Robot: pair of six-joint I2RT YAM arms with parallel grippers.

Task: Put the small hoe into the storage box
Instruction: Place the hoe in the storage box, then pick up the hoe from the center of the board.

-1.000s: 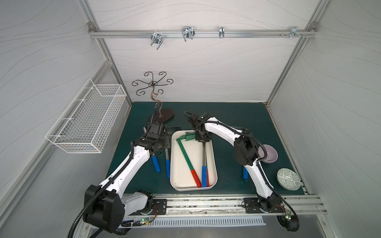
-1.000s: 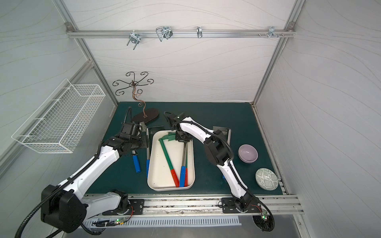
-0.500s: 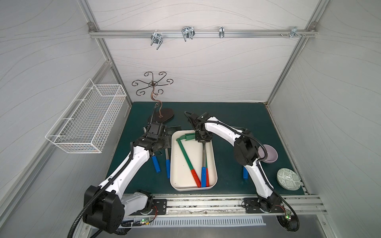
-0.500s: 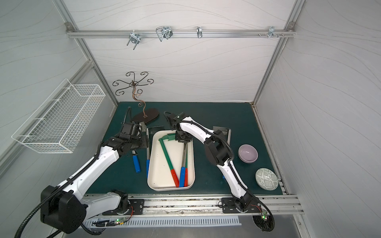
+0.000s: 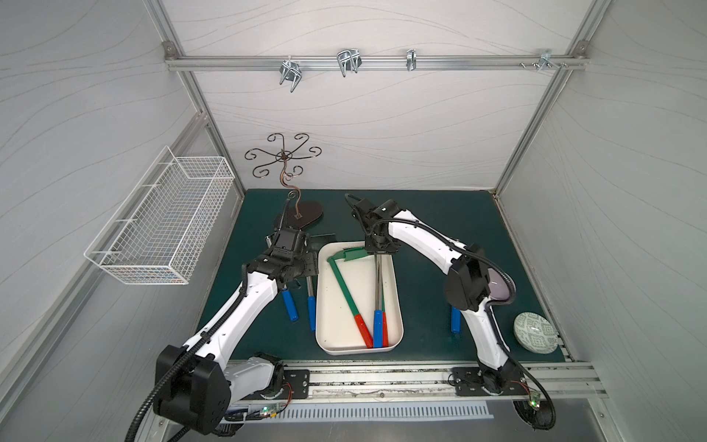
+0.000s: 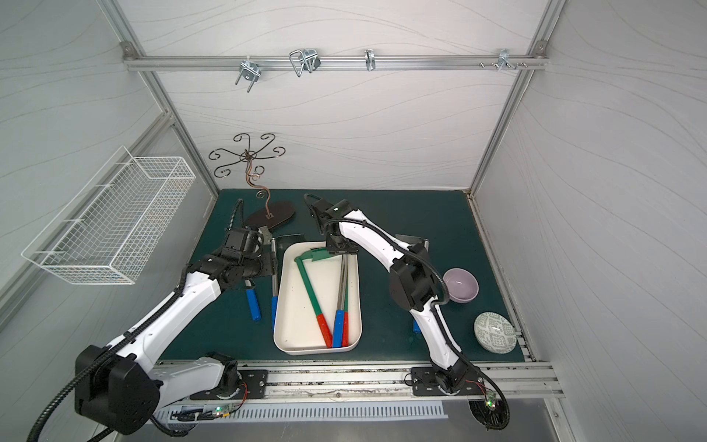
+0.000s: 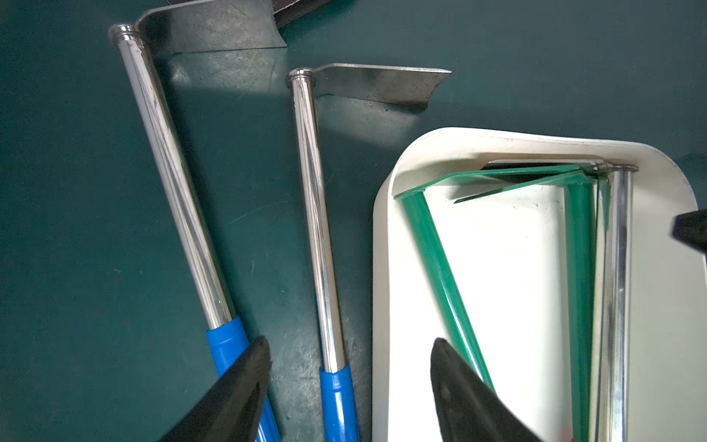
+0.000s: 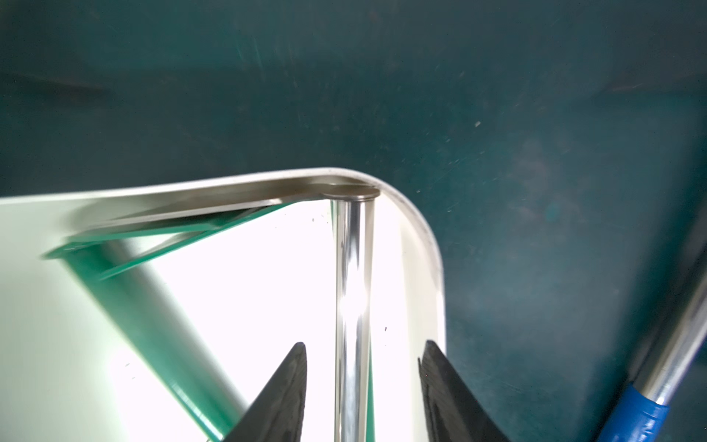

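The storage box is a cream-white tray in mid-table. Inside it lies a chrome small hoe with a blue handle, beside green hoes with red handles. My right gripper hangs over the box's far end. It is open, its fingers either side of the chrome shaft with gaps. Two more chrome, blue-handled hoes lie on the mat left of the box. My left gripper is open above one handle and the box's edge, holding nothing.
A white wire basket hangs on the left wall. A curly metal hook stand is at the back left. A purple bowl and a patterned dish sit at the right. Another blue-handled hoe lies behind the right arm.
My right gripper's jaws have spread apart off the chrome shaft, leaving the hoe lying in the box. The left arm has hardly moved.
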